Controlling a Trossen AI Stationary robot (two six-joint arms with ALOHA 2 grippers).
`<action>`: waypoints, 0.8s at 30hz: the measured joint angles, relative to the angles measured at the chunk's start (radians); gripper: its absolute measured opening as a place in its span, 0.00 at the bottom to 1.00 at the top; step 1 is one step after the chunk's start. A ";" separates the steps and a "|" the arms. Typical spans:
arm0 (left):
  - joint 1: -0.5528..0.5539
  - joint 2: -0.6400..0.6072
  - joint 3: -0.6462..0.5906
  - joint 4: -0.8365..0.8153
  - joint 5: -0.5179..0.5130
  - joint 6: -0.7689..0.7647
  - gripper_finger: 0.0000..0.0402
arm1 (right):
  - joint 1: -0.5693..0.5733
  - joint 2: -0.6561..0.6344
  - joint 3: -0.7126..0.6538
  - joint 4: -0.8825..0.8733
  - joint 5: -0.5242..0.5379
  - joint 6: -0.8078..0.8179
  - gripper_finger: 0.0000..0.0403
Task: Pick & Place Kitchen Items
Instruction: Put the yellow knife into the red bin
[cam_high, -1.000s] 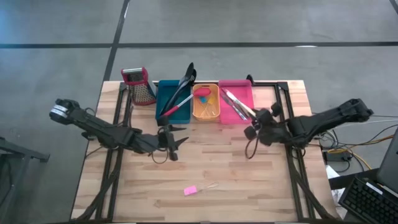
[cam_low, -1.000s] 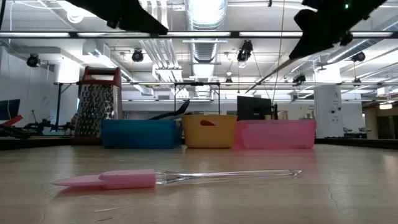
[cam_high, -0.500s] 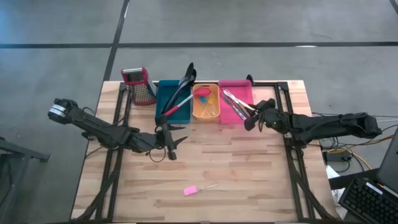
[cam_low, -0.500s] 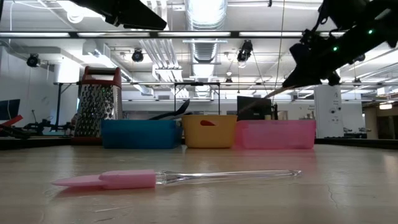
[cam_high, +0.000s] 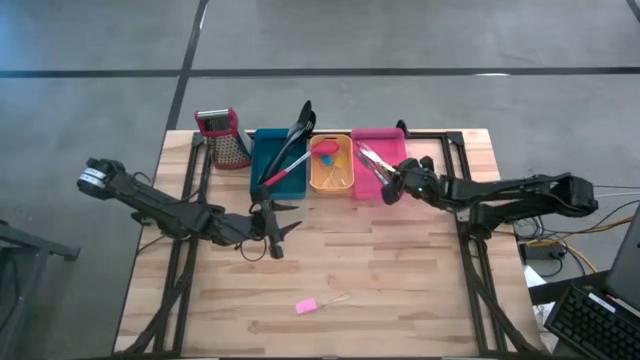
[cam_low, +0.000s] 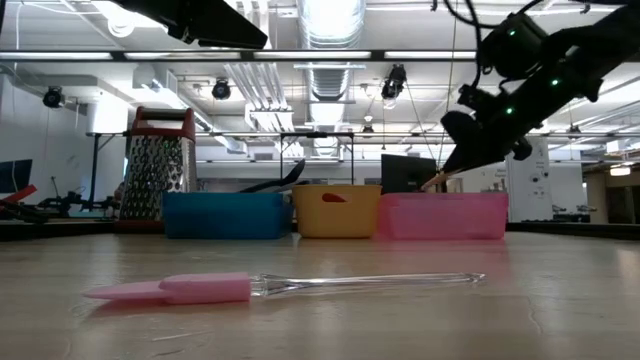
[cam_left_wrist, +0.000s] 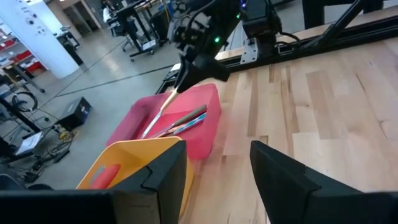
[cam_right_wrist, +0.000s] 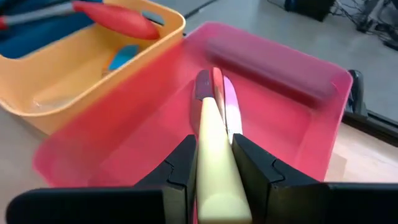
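Right gripper: the right gripper (cam_high: 392, 185) is over the near edge of the pink bin (cam_high: 365, 140). Its fingers (cam_right_wrist: 180, 163) are closed on the pale handle of a utensil (cam_right_wrist: 214, 158), and the far end of the utensil points down into the bin.

Held utensil: in the left wrist view the utensil (cam_left_wrist: 163, 107) slants from the gripper down to the bin, where other utensils (cam_left_wrist: 181, 121) already lie. I cannot tell if the tip touches the bottom.

Step in hand: I judge that it is the placing of this utensil into the pink bin.

How to do it well: lower the wrist until the tip rests inside the walls, keep the handle in line with the long side of the bin, and only then open the fingers. If it is released too high or across the rim, the long handle may tip out onto the table (cam_high: 400, 290).

Left gripper: the left gripper (cam_high: 279, 228) waits above the middle of the table, in front of the teal bin (cam_high: 262, 150). Its fingers (cam_left_wrist: 283, 177) are apart and hold nothing.

Still on the table: a pink spatula (cam_high: 308, 305) with a clear handle lies near the front edge, well apart from both grippers.

Other things: the orange bin (cam_high: 345, 185) holds a red spoon (cam_right_wrist: 115, 17); a grater (cam_high: 228, 140) stands beside the teal bin.
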 joint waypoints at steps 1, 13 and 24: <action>0.000 0.000 0.000 0.000 0.000 -0.001 0.45 | -0.006 0.020 0.008 0.000 -0.004 0.000 0.17; -0.001 0.001 0.000 -0.025 0.000 -0.016 0.45 | -0.117 0.177 0.024 0.008 -0.170 0.008 0.17; -0.001 0.001 0.000 -0.025 0.023 -0.026 0.45 | -0.148 0.229 0.028 0.002 -0.217 0.007 0.17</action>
